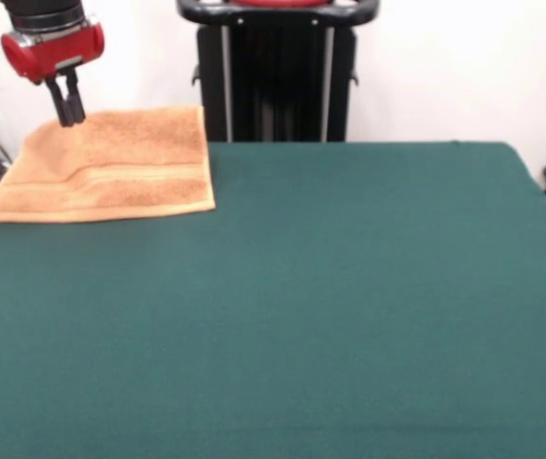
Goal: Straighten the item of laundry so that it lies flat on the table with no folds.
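- We found the small rectangular orange-tan terry-cloth towel [110, 167] lying at the far corner of the large table covered in dark green felt-like cloth [301, 306], on the front view's left, reaching that corner's edges.
- The towel appeared spread out, with its woven band running across it; we noted no obvious fold, though its far edge was hard to read.
- The red and black arm's gripper [66, 117] stood at the towel's far left corner, its two dark fingers drawn close together; we could not tell whether cloth was pinched between them.
- We judged the towel light, soft and limp, not slippery on felt.
- We judged a corner or hem the best hold.
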`<state>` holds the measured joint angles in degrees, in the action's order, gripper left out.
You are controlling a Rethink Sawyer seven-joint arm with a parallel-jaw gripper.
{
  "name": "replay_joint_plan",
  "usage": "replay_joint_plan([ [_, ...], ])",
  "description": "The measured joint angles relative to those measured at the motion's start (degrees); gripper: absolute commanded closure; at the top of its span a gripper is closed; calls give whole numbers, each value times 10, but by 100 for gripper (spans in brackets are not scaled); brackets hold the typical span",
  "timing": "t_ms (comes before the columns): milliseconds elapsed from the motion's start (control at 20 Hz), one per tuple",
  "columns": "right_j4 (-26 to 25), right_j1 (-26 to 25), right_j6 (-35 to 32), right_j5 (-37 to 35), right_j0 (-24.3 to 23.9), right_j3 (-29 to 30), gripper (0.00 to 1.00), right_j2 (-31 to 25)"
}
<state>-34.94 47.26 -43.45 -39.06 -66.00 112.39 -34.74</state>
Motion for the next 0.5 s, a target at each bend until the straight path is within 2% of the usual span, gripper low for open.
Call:
replay_joint_plan([
  [500, 2, -5, 0, 11, -2, 0, 100, 5],
])
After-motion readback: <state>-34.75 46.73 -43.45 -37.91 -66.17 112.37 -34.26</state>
